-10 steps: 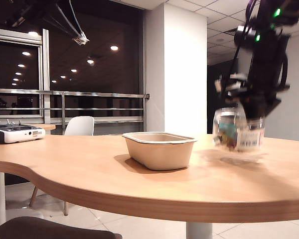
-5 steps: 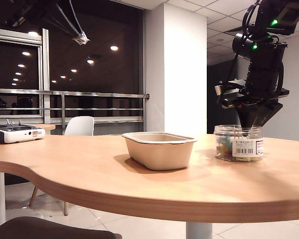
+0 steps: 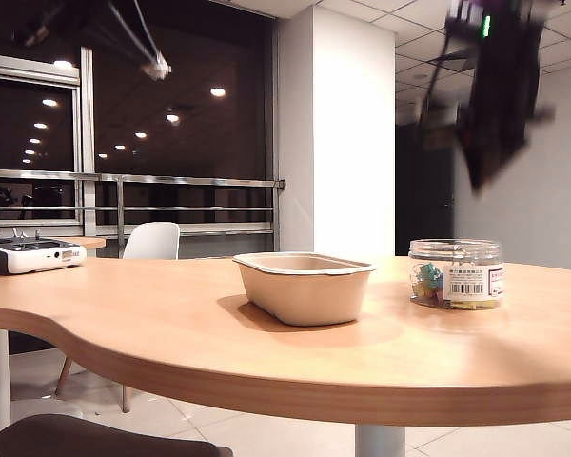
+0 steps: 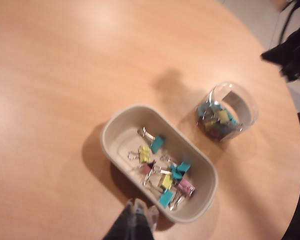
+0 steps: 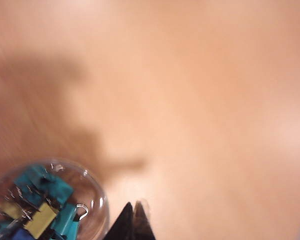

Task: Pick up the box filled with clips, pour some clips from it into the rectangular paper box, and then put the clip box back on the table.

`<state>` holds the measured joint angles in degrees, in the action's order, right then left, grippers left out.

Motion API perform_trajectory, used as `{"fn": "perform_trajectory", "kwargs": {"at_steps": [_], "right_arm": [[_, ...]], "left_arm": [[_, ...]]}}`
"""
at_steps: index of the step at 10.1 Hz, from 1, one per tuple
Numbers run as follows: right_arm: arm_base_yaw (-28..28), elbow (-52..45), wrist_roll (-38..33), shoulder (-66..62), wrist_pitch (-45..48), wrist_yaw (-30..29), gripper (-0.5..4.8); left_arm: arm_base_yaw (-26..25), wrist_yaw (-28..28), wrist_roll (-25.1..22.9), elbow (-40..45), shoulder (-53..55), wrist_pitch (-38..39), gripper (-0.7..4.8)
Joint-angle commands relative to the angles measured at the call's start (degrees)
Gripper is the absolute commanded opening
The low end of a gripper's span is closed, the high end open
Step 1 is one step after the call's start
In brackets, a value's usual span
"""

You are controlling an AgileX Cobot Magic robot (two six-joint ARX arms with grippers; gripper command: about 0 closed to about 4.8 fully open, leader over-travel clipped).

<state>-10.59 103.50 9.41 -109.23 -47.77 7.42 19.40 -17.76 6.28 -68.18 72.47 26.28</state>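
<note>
The clear round box filled with clips (image 3: 455, 273) stands upright on the table (image 3: 171, 333), to the right of the beige rectangular paper box (image 3: 305, 286). Coloured clips (image 4: 162, 172) lie inside the paper box (image 4: 115, 135); more show in the jar (image 4: 225, 112) (image 5: 40, 205). My right gripper (image 3: 483, 181) hangs blurred high above the jar, shut and empty; its tips (image 5: 134, 212) are together beside the jar's rim. My left gripper (image 4: 138, 210) is shut with nothing in it, over the table just outside the paper box's rim. It is at the top left of the exterior view.
A white device (image 3: 29, 255) rests on a smaller table at far left, with a white chair (image 3: 152, 241) behind the main table. A dark chair (image 4: 292, 50) stands past the table's curved edge.
The right gripper set the jar on the table, let go of it and rose well above it, closing again. The paper box has not moved.
</note>
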Motion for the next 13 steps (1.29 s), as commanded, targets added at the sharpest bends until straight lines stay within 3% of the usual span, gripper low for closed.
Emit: {"fn": "perform_trajectory", "kwargs": {"at_steps": [1, 4, 5, 8, 9, 10, 11, 13], "right_arm": [[-0.20, 4.11, -0.90, 7.30, -4.17, 0.24, -0.05], [-0.33, 3.43, -6.08, 16.24, -7.15, -3.37, -0.05], [-4.00, -10.56, -6.05, 35.93, 2.10, -2.16, -0.05], [-5.25, -28.22, -6.27, 52.15, 15.69, -3.80, -0.05], [-5.40, -42.93, -6.19, 64.89, 23.85, -4.44, -0.05], [-5.33, -64.04, -6.23, 82.27, 33.90, -4.48, 0.36], [-5.38, -74.38, -6.25, 93.96, 33.38, -4.81, 0.35], [-5.33, -78.18, -6.40, 105.13, 25.70, -5.51, 0.35]], "left_arm": [[0.07, 5.01, -1.33, -0.26, -6.23, -3.19, -0.06], [0.07, 11.72, -4.37, 0.17, -15.50, -0.79, -0.06], [0.07, 16.52, -4.31, 13.57, -35.95, -0.22, -0.06], [0.04, 17.18, -4.90, 25.73, -50.69, -1.77, -0.06], [0.04, 16.70, -5.88, 33.92, -61.59, -2.14, -0.06], [-0.09, 16.04, -4.79, 42.75, -72.37, -0.74, -0.06], [0.04, 16.48, -4.13, 46.34, -71.76, -1.75, -0.06], [0.04, 17.27, -4.33, 53.27, -71.69, -8.48, -0.06]]}}
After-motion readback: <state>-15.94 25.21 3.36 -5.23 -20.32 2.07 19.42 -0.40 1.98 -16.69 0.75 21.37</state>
